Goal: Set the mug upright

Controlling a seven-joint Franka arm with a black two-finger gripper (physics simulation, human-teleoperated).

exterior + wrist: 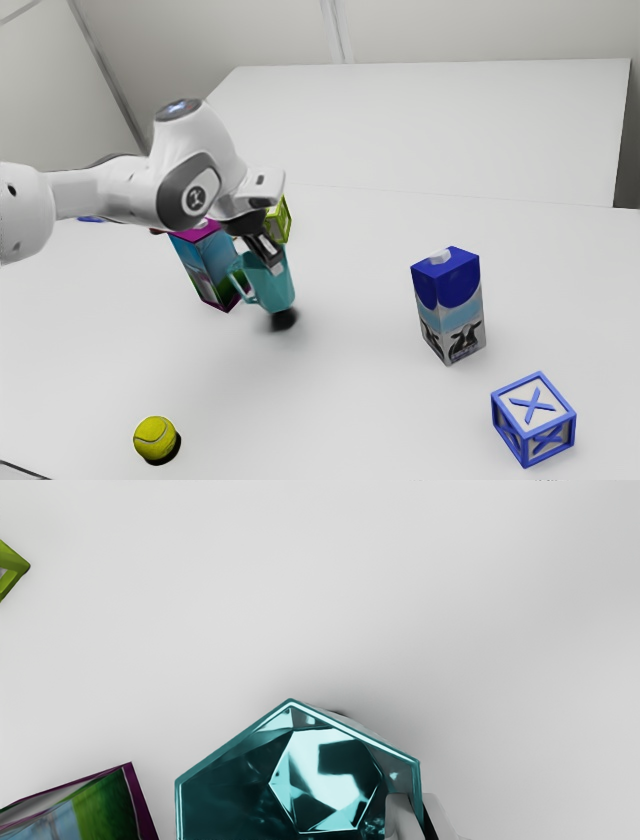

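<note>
Teal mug, glinting! Blue-topped carton sporting a black-and-white cow, white cube with blue crosses and edges, yellow-green ball with a curved line, magenta-topped box in blue and green!

White table — cartons, ball, cubes

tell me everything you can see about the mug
The mug is teal and glossy, perhaps glazed or plastic, with an angular, many-sided rim and a faceted, empty-looking inside. Its handle juts toward the exterior view's left, near the carton. It is close to upright, mouth up, leaning slightly. The pincer is shut on its wall, one finger inside, one outside. Its base is off the table, with its shadow below.
</note>
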